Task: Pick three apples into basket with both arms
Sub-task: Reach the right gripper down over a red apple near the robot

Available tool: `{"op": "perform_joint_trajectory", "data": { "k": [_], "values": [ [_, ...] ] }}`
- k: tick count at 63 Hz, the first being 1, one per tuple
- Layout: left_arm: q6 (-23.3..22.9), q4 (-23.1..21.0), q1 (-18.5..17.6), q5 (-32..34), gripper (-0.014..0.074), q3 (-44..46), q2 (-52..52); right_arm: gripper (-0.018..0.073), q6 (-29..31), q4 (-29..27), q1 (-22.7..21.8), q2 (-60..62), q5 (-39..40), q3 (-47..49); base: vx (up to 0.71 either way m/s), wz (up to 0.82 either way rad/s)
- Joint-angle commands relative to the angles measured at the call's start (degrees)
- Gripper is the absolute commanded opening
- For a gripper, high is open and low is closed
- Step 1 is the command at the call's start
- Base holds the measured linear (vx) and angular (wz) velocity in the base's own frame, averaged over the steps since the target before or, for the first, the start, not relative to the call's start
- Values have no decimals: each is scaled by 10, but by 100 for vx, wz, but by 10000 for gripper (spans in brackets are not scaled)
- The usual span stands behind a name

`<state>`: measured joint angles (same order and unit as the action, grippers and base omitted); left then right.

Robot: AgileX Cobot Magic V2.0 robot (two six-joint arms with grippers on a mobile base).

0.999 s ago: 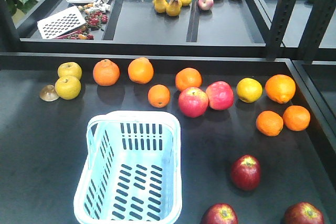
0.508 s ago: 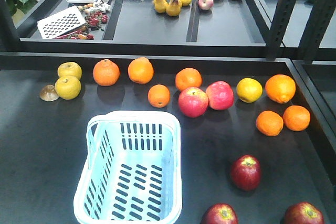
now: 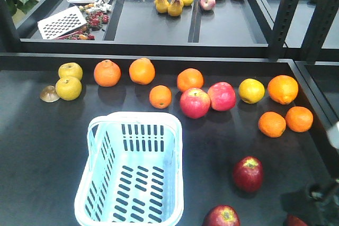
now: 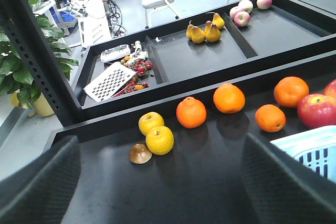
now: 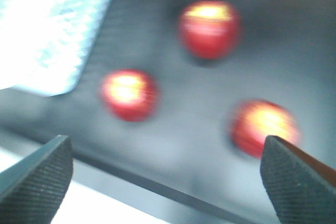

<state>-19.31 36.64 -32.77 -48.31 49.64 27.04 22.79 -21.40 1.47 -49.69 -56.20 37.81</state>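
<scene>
The light blue basket [image 3: 135, 118] stands empty at the front left of the table, and its corner [image 4: 310, 150] shows in the left wrist view. Two dark red apples [image 3: 248, 173] [image 3: 221, 216] lie to its right. A third apple [image 3: 294, 220] is mostly covered by my right arm [image 3: 324, 197] at the bottom right corner. In the blurred right wrist view my right gripper [image 5: 168, 182] is open above the table's front edge, with the three apples [image 5: 209, 29] [image 5: 129, 94] [image 5: 264, 126] ahead of it. My left gripper [image 4: 163, 192] is open and holds nothing, well back from the fruit.
A row of oranges [image 3: 142, 71], two pink-red apples [image 3: 195, 102] and yellow fruit [image 3: 69, 88] crosses the table behind the basket. More oranges [image 3: 272, 124] lie at the right. A raised black tray [image 3: 153, 25] behind holds pears, apples and a grater.
My right arm has come into the front view at the bottom right corner and now covers most of the apple there. The fruit and the basket have not moved.
</scene>
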Motion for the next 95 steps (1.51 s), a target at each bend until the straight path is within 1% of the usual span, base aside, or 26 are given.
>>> {"op": "perform_joint_trajectory", "data": {
  "k": [1,6,12,17,24,33,43,49,68,95],
  "values": [
    [-7,16,-2,31,586,16,6,677,47,-53,-1,-42,37,19,0,0],
    [-7,16,-2,31,586,16,6,676,64,-54,17,-80,52,19,0,0],
    [-7,16,-2,31,586,16,6,674,65,-33,65,-121,75,19,0,0],
    [-7,16,-2,31,586,16,6,673,51,-5,104,-156,98,19,0,0],
    [-7,16,-2,31,586,16,6,673,20,19,150,-204,129,19,0,0],
    [-7,16,-2,31,586,16,6,673,-6,34,209,-264,172,19,0,0],
    [-7,16,-2,31,586,16,6,673,-22,38,255,-327,232,19,0,0],
    [-7,16,-2,31,586,16,6,670,-36,38,266,-366,258,19,0,0],
    [-7,16,-2,31,586,16,6,662,-41,37,266,-450,297,19,0,0],
    [-7,16,-2,31,586,16,6,650,-41,36,266,-467,317,19,0,0]
  ]
}}
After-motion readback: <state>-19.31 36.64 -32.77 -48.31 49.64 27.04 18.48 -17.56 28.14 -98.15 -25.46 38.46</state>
